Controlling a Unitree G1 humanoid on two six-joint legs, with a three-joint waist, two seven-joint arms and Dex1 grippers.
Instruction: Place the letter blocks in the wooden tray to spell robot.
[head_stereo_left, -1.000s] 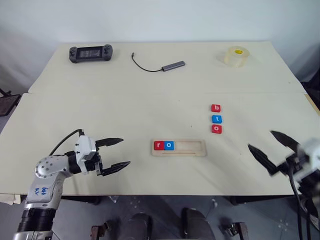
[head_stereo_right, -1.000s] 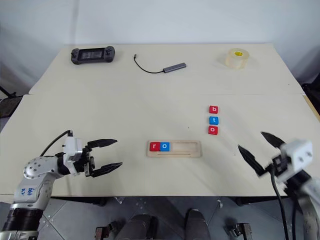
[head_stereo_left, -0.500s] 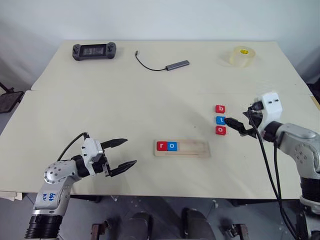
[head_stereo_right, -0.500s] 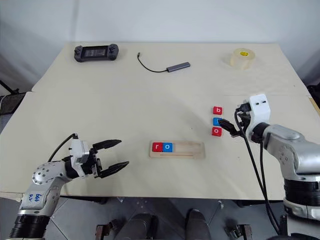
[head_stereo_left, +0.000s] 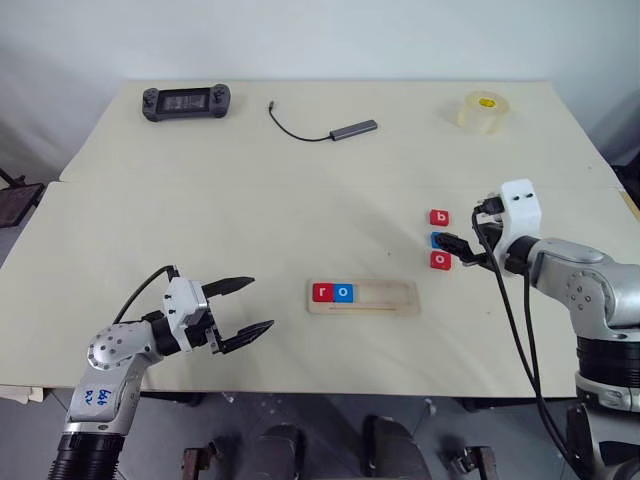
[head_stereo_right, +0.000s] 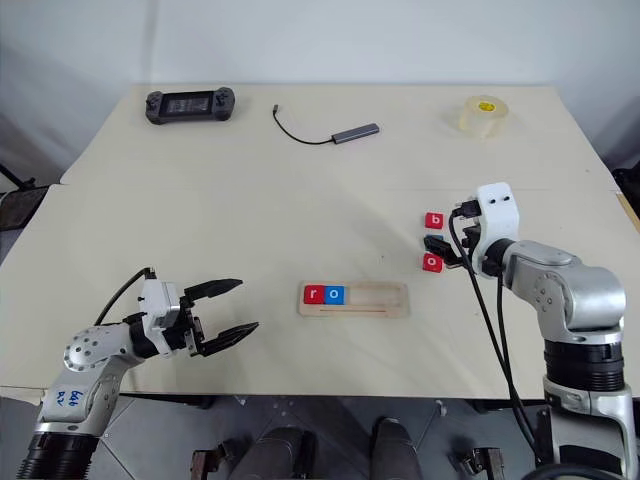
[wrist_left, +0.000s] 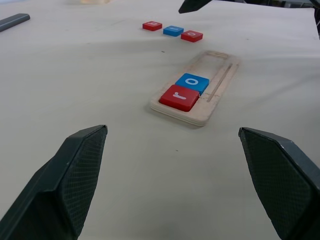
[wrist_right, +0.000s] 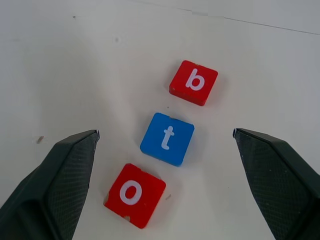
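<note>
Hovering over the three loose letter tiles, the right gripper (wrist_right: 165, 145) has its two black fingers spread wide, and in its wrist view the blue square tile with a white t (wrist_right: 167, 138) lies between them without being touched. That blue t tile is the middle one of a short column on the pale cream tabletop (head_stereo_left: 250, 200): the red square tile with a white b (head_stereo_left: 439, 217) lies at the far end and the red square tile with a white o (head_stereo_left: 440, 259) at the near end, each a little apart from its neighbour and none of them gripped. To the robot's left of this column, nearer the table's front edge, lies the long narrow pale wooden tray (head_stereo_left: 390, 297) with its recessed slot. A red square tile bearing a white r (head_stereo_left: 322, 292) fills the leftmost place in the slot and a blue square tile bearing a white o (head_stereo_left: 343, 293) sits touching it on the right; the other places in the slot hold nothing. The left gripper (head_stereo_left: 247, 307) hangs over the front left part of the table, well apart from the tray, pointing toward it with its black fingers wide apart and nothing between them. Along the far edge lie a dark handheld game controller (head_stereo_left: 185, 102), a grey USB hub with a black cable (head_stereo_left: 352, 129) and a roll of clear tape (head_stereo_left: 481, 111).
</note>
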